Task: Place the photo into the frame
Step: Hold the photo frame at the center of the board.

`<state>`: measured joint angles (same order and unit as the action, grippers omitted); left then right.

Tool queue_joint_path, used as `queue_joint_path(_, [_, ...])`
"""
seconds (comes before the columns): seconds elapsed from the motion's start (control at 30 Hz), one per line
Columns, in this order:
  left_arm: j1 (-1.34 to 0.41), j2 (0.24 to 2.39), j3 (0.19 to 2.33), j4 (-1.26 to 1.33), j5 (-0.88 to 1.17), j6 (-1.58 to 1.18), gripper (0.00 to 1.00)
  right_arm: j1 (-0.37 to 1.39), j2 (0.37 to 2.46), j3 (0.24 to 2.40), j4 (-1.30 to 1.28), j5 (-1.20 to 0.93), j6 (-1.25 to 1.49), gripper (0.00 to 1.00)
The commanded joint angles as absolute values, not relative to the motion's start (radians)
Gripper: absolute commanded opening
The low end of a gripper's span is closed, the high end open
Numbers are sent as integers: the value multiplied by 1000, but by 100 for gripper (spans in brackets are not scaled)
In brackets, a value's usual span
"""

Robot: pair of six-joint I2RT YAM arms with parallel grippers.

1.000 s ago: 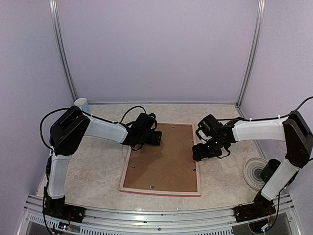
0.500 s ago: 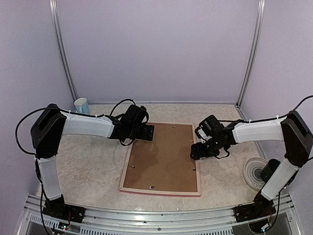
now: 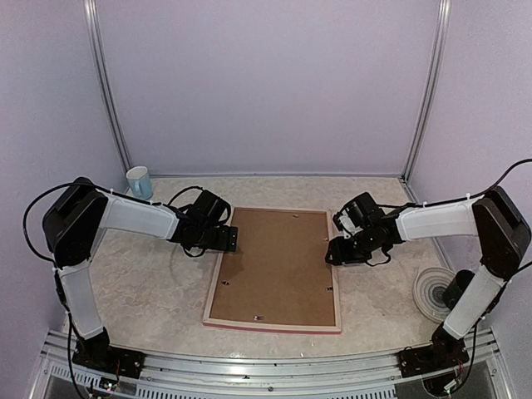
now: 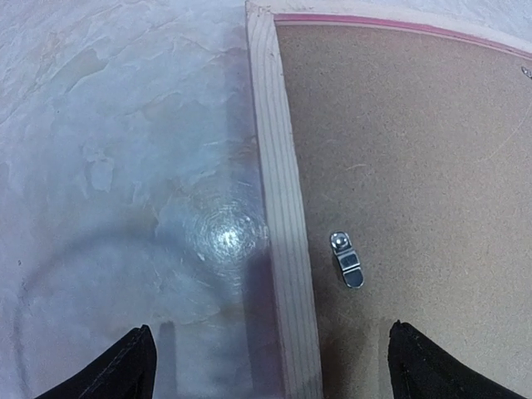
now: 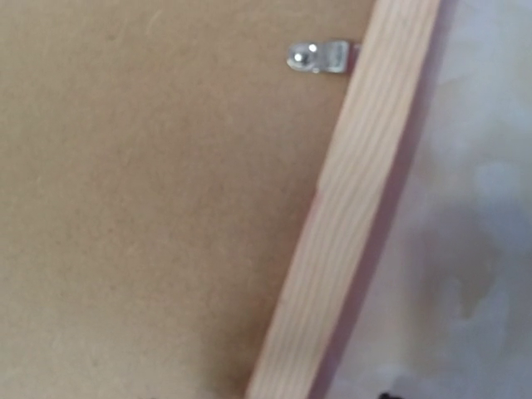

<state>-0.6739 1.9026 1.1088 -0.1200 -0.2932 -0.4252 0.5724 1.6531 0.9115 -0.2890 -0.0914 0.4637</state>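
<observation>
Top view, arms: 2, white w/ black joints, one reaching in from each side.
Top view, frame (image 3: 274,325): 1, flat and face-down mid-table, pale wood back up, pink lip along near edge.
Top view, backing board (image 3: 278,266): 1, brown, set inside the frame's rails.
Top view, L gripper (image 3: 226,242): at the frame's L rail, toward the far corner; contact unclear.
Top view, R gripper (image 3: 332,251): at the frame's R rail, approx. a third of the way from the far end; jaws too small to read.
Top view, table (image 3: 150,283): 1, pale marble pattern.
Top view, cup (image 3: 140,180): 1, far L corner, well apart from frame.
Top view, ringed disc (image 3: 432,293): 1, R side, beside R arm.
L wrist, fingertips (image 4: 125,370): 2, black, spread wide; one over table, other over backing board, wood rail btwn them.
L wrist, turn clip (image 4: 347,259): 1, metal, on board just beside rail's inner edge.
R wrist, layout: rail runs diagonally, board on L, table on R, pink sliver along rail's outer edge.
R wrist, second turn clip (image 5: 318,56): 1, metal, touching rail's inner edge.
R wrist, R gripper: only a dark speck at bottom edge; can't tell if apart or together.
</observation>
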Motion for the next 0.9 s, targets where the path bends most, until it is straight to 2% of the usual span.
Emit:
queue_joint_path(0.0, [-667, 1860, 1094, -85, -234, -449, 96, 556, 1695, 890, -243, -146, 471, 53])
queue_joint_path(0.33, [-620, 1865, 1103, -86, -192, -458, 93, 526, 1724, 890, -224, -158, 464, 28])
queue_joint_path(0.87, [-609, 1988, 1228, -151, -184, -428, 88, 498, 1740, 912, -239, -141, 425, 24])
